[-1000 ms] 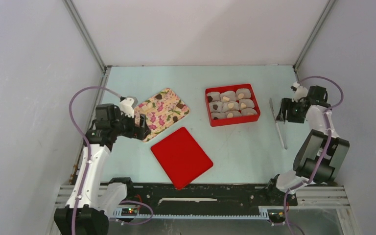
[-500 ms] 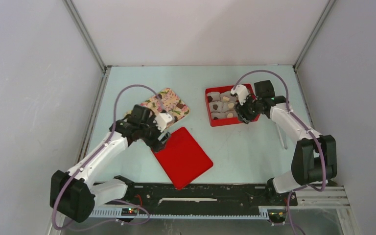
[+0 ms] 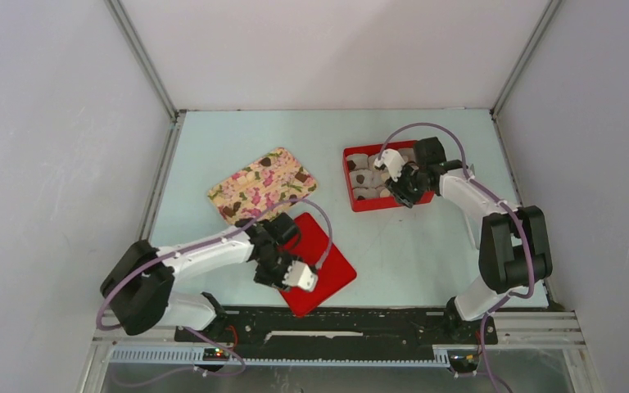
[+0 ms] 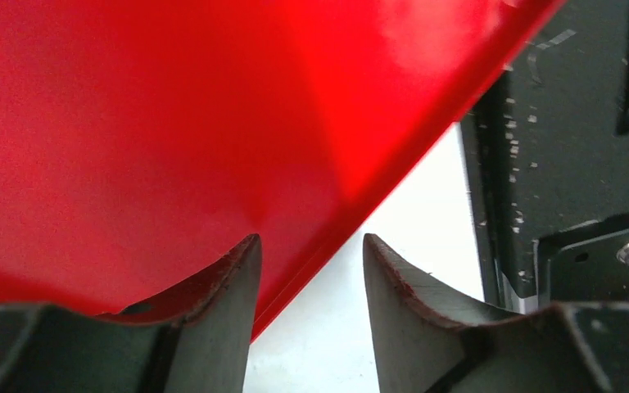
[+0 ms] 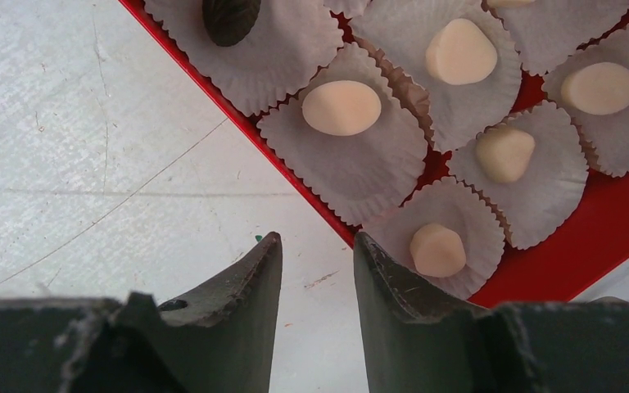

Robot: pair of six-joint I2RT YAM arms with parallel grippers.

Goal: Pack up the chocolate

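Left gripper (image 4: 308, 246) has swung to the red lid (image 3: 332, 262) near-left of the red box (image 3: 348, 176), jaws apart astride its edge, right gripper (image 5: 317, 239) unclenched at the box wall: lidding step by the look of it, clamp next.

No writing, label, brand, number or sign can be read in any view; the pale specks on the black metal plate (image 4: 540, 123) right of the left gripper (image 4: 311, 250) form no legible marks.

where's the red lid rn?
Top view: red lid on the table left of centre, just nearer than the floral tray, the left gripper at its near edge.
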